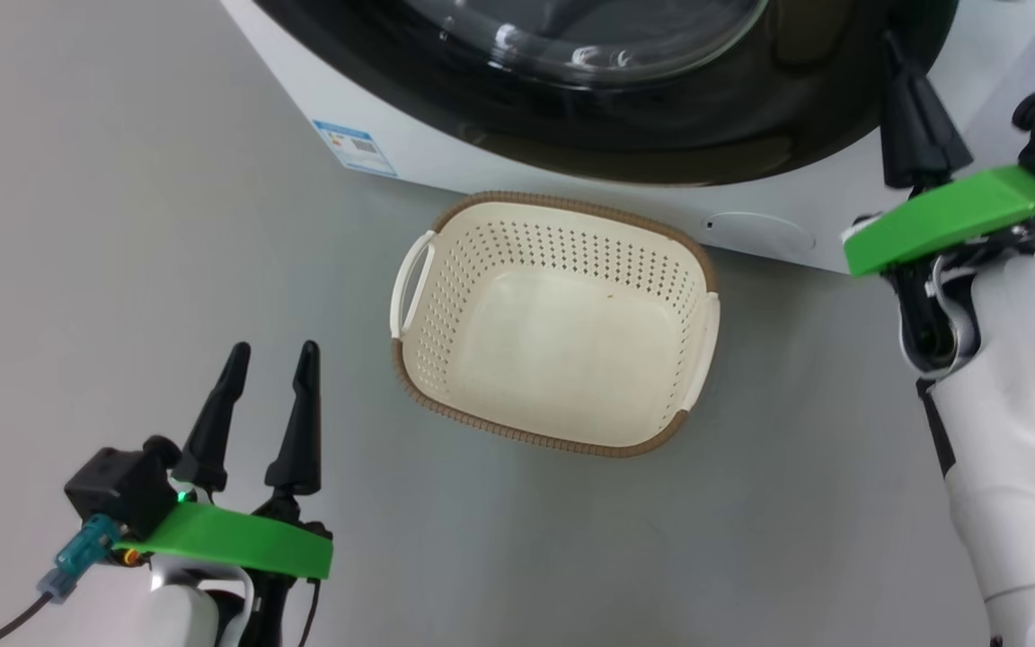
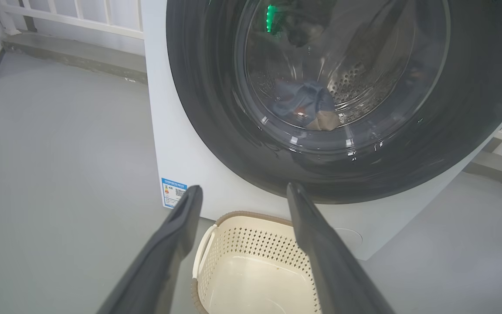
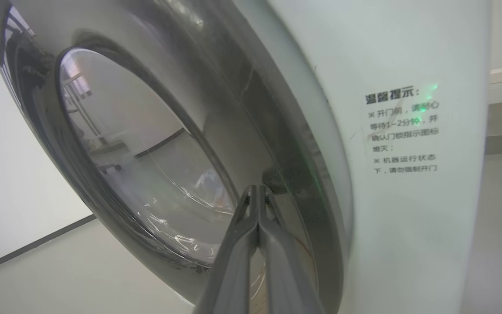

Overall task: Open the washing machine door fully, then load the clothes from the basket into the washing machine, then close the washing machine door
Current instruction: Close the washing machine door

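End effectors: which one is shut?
The right end effector, fingers pressed together by the washing machine door; the left end effector has its fingers apart, near the basket.

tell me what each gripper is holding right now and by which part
Nothing is held. The left gripper has its fingers apart, empty, near the basket; the right gripper has its fingers pressed together with nothing between, tips by the door rim.

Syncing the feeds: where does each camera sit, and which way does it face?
Head: up on the head, looking down at the basket and washing machine door; left gripper and right gripper show.
Left wrist: behind its open fingers, facing the door, clothes behind it.
Right wrist: behind shut fingers, facing the door's edge.
Head and left wrist share the basket.
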### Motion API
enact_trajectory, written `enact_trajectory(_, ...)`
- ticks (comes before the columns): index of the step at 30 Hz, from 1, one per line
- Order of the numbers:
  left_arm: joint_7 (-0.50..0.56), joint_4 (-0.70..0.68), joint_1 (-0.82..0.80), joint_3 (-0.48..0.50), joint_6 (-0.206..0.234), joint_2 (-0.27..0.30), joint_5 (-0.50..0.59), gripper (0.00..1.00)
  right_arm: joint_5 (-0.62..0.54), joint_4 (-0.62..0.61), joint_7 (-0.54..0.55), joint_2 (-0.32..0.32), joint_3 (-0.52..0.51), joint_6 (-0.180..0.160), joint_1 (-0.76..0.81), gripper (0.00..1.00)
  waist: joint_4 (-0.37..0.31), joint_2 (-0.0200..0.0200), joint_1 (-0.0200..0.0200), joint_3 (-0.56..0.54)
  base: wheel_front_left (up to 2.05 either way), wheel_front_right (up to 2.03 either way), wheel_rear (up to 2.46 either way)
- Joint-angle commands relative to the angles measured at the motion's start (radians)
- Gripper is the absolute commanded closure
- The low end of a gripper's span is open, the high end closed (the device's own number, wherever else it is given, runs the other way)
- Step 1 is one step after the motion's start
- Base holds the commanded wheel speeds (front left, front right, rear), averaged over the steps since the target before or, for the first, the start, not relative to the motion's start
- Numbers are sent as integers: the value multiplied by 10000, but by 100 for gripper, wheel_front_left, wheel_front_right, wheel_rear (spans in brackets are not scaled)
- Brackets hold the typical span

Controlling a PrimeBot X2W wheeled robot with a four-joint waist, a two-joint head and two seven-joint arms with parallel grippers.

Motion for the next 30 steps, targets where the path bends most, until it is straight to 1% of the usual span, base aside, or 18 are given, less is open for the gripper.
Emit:
enact_trajectory(1,-65,-145,-111,395,-15,348,-7,0,16,-267,-48,210,221,-63,264,100,-152,-1,0,-164,0,0,0)
enact_trajectory(2,-65,-116,-87,401,-15,377,-6,0,31,-290,-48,219,259,-63,392,89,-204,-1,0,-229,0,0,0)
enact_trajectory(4,-65,-28,-36,401,-15,449,-11,0,73,-309,-48,228,348,-63,654,75,-315,-1,0,-350,0,0,0)
enact_trajectory(5,-65,24,-13,420,-15,477,-8,0,104,-331,-48,231,364,-63,794,69,-370,-1,0,-422,0,0,0)
enact_trajectory(6,-65,69,15,454,-15,503,-3,0,132,-363,-48,245,374,-63,935,62,-442,-1,0,-486,0,0,0)
enact_trajectory(7,-65,113,38,485,-15,525,8,0,145,-395,-48,253,397,-63,1083,52,-506,-1,0,-550,0,0,0)
enact_trajectory(9,-65,211,72,489,-15,588,47,0,164,-477,-48,276,394,-63,1405,4,-633,-1,0,-689,0,0,0)
enact_trajectory(10,-65,252,86,508,-15,612,68,0,163,-499,-48,282,406,-63,1563,0,-703,-1,0,-757,0,0,0)
enact_trajectory(17,-65,501,258,575,-15,783,129,0,236,-716,-48,272,536,-63,2666,0,-1183,-1,0,-1343,0,0,0)
enact_trajectory(24,-65,754,553,686,-15,995,117,0,274,-909,-48,71,759,-63,3786,0,-1718,-1,0,-1913,0,0,0)
enact_trajectory(30,-65,910,676,739,-15,1171,130,0,347,-1072,-48,-84,721,-63,4338,0,-2150,-1,0,-2149,0,0,0)
